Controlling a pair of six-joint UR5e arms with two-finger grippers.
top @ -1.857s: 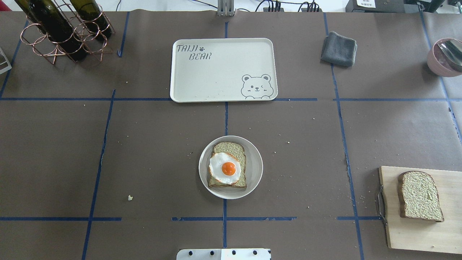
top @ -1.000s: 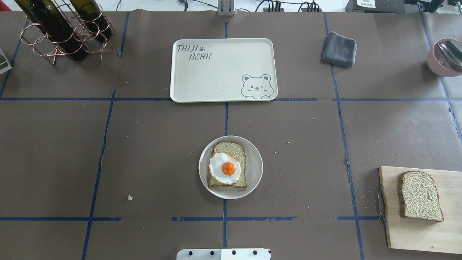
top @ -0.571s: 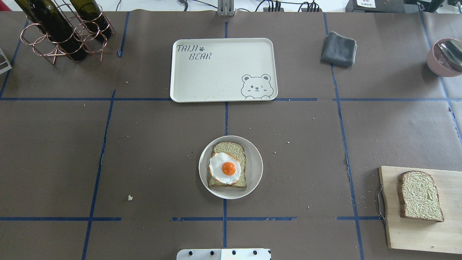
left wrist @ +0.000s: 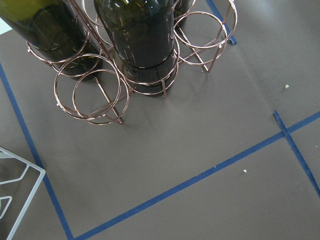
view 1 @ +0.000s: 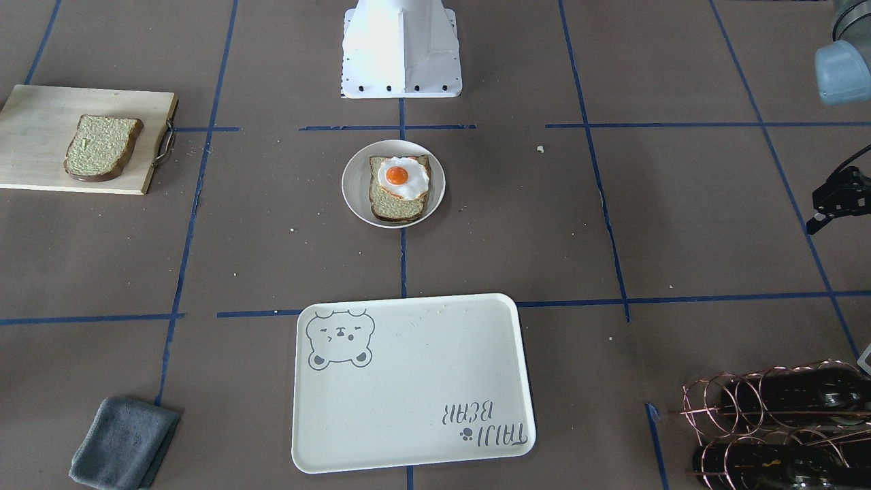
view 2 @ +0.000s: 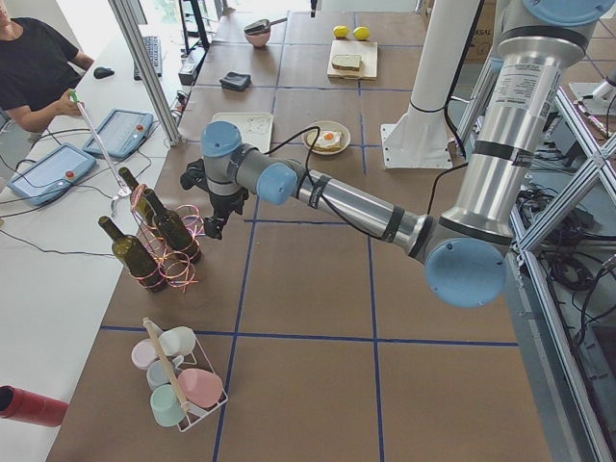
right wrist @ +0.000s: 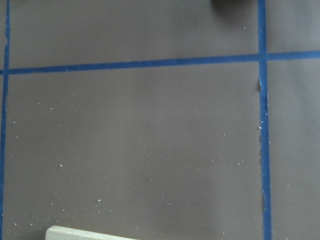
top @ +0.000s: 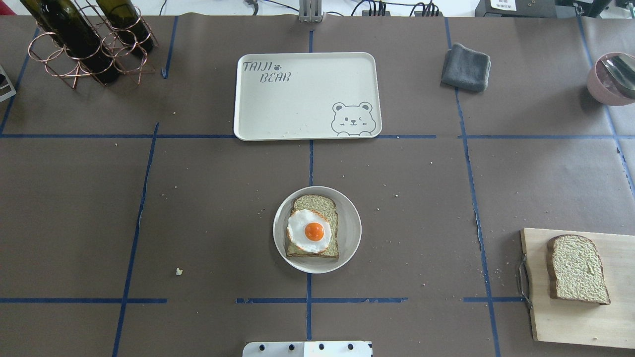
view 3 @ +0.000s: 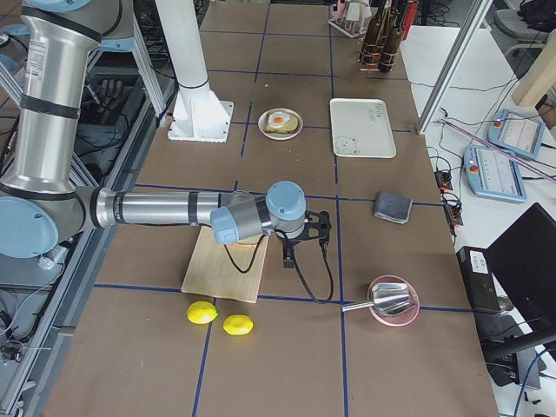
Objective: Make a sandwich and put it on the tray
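Observation:
One bread slice [top: 327,250] lies on a small round white plate [top: 349,233] at the table's middle, with a fried egg [top: 308,231] with an orange yolk on top. The second slice [top: 578,270] lies on a wooden cutting board [top: 560,322] at the near right. The cream bear tray [top: 297,104] lies bare at the far middle. My left gripper [view 2: 214,217] hangs by the wine rack, far from the bread; it shows partly in the front-facing view [view 1: 837,201], and it is open. My right gripper [view 3: 294,252] hovers beside the board; it is open.
A copper rack with wine bottles [top: 84,44] stands at the far left. A grey cloth [top: 465,67] and a pink bowl with a spoon [top: 612,79] are at the far right. Two lemons [view 3: 217,317] lie beyond the board. A cup rack [view 2: 178,375] stands at the left end.

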